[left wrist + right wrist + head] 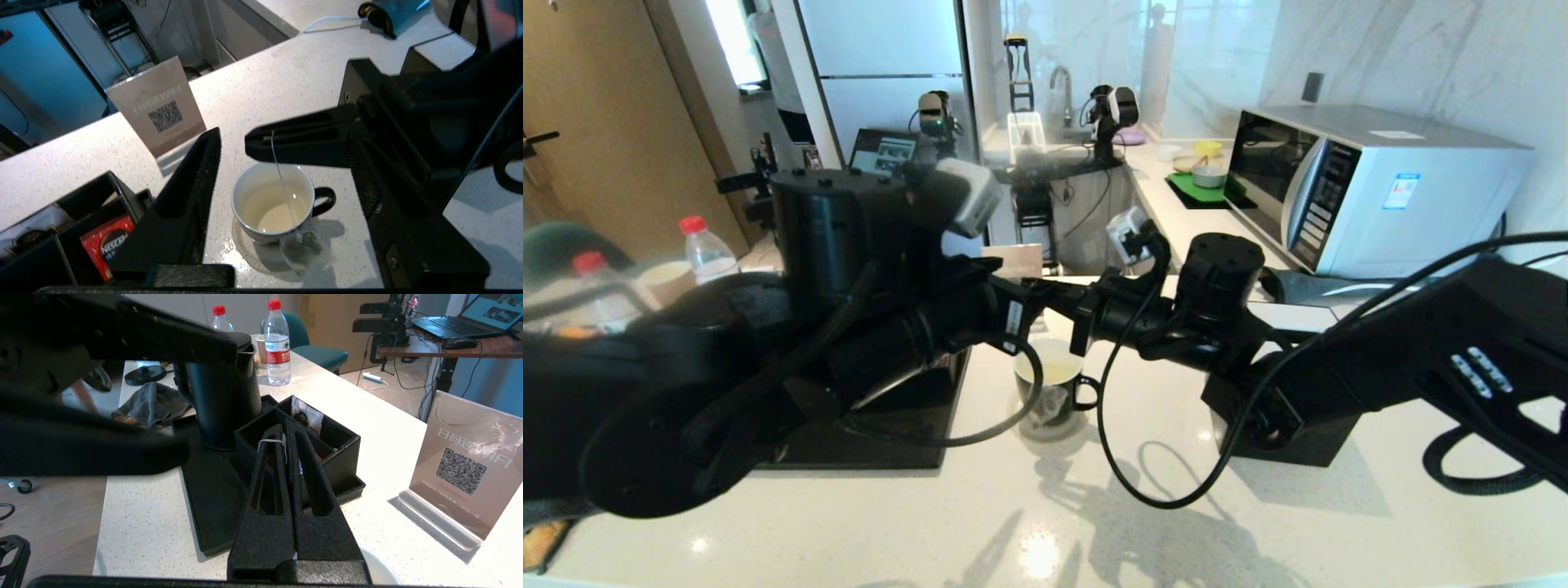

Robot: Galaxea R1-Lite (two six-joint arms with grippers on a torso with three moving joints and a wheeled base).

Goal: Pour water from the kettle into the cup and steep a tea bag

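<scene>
The black cup (271,200) with a white inside stands on the counter, holding pale yellowish water (278,216). My right gripper (284,426) is shut on the thin string (280,171) just above the cup's rim. The tea bag (300,247) hangs from that string outside the cup, low against its near wall by the counter. My left gripper (284,126) is open, with one finger on each side of my right gripper's tips and touching nothing. The black kettle (825,237) stands upright on the black tray (212,506), left of the cup (1049,380).
A black compartment box (343,457) on the tray holds a red sachet (108,245). A QR sign (159,110) stands behind the cup. A black tissue box (1290,437) sits to the right under my right arm. Bottles (278,343), a grey cloth (151,402) and a microwave (1372,188) are further off.
</scene>
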